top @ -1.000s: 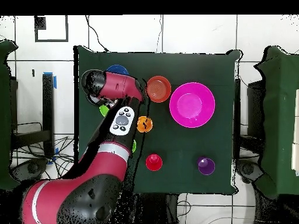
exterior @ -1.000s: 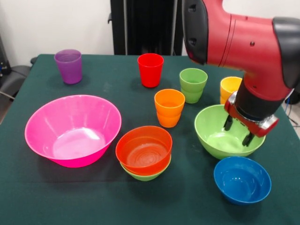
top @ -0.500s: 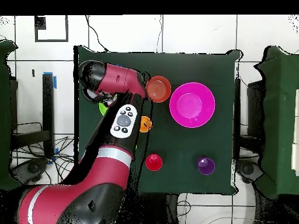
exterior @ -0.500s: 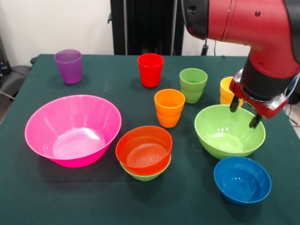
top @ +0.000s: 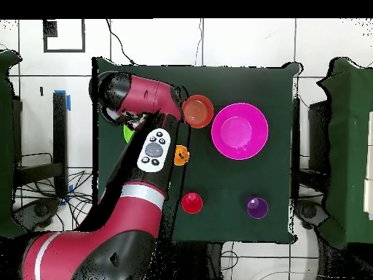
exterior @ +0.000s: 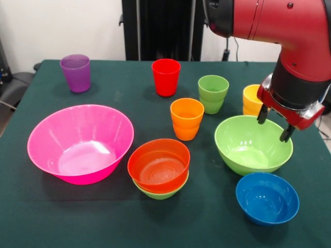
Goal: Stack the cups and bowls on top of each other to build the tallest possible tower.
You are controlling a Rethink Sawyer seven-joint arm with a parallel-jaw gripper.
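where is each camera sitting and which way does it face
Front view: across the table from the robot, facing it; the red arm comes down from the top right, gripper open above the large green bowl.
Overhead view: above the table, looking straight down, robot's base at the bottom; the arm covers the left side.
Shared: pink bowl, red cup.

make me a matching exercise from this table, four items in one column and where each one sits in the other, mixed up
Items:
1. red-orange bowl
2. blue bowl
3. purple cup
4. gripper

Places, in the front view:
A. far left corner of the table
B. above the large green bowl's right rim
C. nested in a small green bowl
D. nearest table edge, right side

Pairs: 1-C, 2-D, 3-A, 4-B
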